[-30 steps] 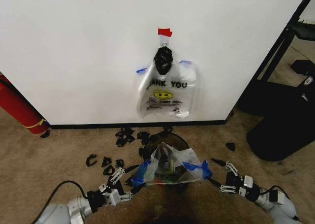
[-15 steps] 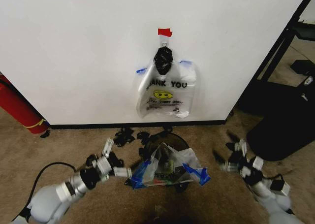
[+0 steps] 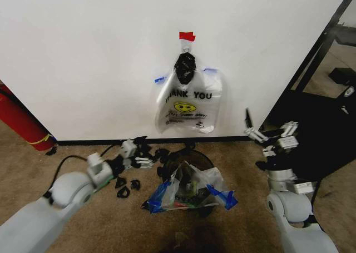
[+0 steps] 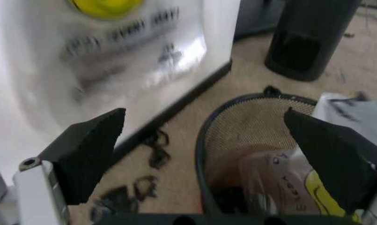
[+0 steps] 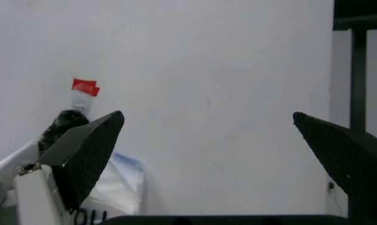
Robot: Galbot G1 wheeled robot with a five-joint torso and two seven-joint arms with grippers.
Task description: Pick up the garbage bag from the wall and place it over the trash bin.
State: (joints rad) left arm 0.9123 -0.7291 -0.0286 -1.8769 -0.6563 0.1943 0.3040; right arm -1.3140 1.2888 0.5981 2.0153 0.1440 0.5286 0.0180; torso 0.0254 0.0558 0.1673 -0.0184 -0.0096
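Two grippers stood empty, fingers spread. Garbage bag (image 3: 189, 191) lay draped over trash bin (image 3: 196, 159) below wall (image 3: 100, 58), handles splayed, apparently just placed. Left gripper (image 3: 139, 155) hovered beside bin; right gripper (image 3: 272, 135) raised well apart. Spare bag bunch (image 3: 188, 103) hung above bin.

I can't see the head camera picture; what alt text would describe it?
A see-through garbage bag lies draped over a small trash bin on carpet below a white wall, where a bunch of like bags hangs. The open left pincer and open right pincer are raised at either side, holding nothing.
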